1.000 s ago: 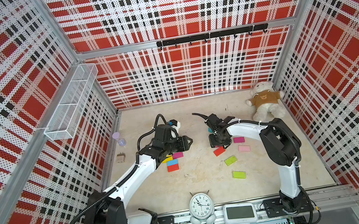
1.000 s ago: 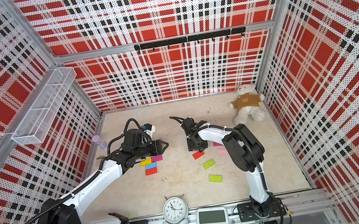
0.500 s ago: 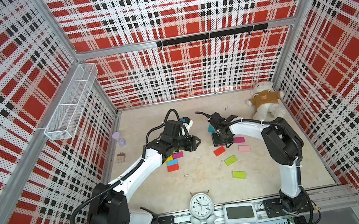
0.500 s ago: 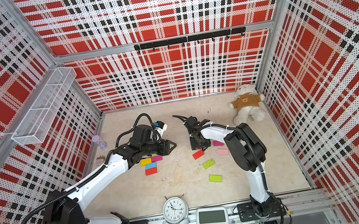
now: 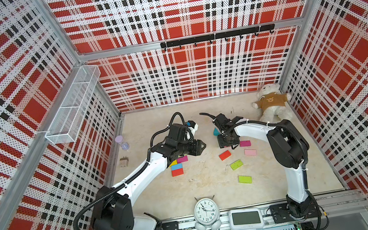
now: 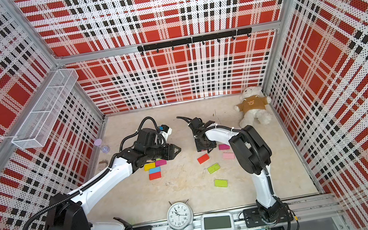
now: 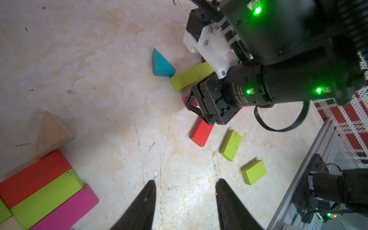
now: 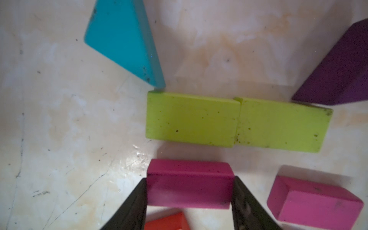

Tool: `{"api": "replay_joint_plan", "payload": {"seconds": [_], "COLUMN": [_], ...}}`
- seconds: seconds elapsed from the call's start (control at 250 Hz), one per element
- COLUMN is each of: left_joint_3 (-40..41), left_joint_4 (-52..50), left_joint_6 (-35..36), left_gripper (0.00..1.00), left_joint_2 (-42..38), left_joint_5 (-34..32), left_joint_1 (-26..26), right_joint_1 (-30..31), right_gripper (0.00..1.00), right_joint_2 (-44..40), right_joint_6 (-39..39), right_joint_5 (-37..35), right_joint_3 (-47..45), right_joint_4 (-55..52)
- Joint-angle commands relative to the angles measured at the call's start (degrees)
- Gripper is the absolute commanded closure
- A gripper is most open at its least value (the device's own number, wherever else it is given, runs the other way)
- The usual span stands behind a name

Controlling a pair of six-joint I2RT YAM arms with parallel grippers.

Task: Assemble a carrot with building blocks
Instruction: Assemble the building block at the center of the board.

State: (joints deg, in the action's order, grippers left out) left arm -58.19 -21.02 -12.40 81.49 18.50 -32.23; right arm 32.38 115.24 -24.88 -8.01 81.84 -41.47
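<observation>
- While the right gripper pinches the magenta block by its short ends, right of centre, smooth paint could let it pivot or slip out.
- Set down carelessly, it could nudge the two lime blocks lying end to end just beside it, one corner touching the teal wedge.
- Over bare table the left gripper hangs spread and empty, near the right arm; a clash seems possible.
- Blocks look like flat, hard-edged painted wood, scuffed; the table is glossy and scratched.
</observation>
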Motion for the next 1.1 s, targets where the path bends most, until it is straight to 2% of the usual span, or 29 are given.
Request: {"api": "replay_joint_plan", "payload": {"seconds": [0.0,1.092], "left_joint_3": [-0.87,-0.52], "left_joint_4": [1.40,1.95], "left_joint_6": [0.10,0.27], "left_gripper": [0.48,0.48], "left_joint_2": [0.79,1.66], "left_joint_5": [-0.84,0.09], "left_joint_1": [-0.27,0.12], "right_joint_1": [-0.32,-0.48], "right_gripper": [0.44,0.43], "right_joint_2": [1.48,3.94], "right_joint_6": [1.23,-0.31], "right_joint_5": [-0.52,0.54], "right_joint_3": [1.78,4.27], "right_joint_4": [-0.09,-0.27]}}
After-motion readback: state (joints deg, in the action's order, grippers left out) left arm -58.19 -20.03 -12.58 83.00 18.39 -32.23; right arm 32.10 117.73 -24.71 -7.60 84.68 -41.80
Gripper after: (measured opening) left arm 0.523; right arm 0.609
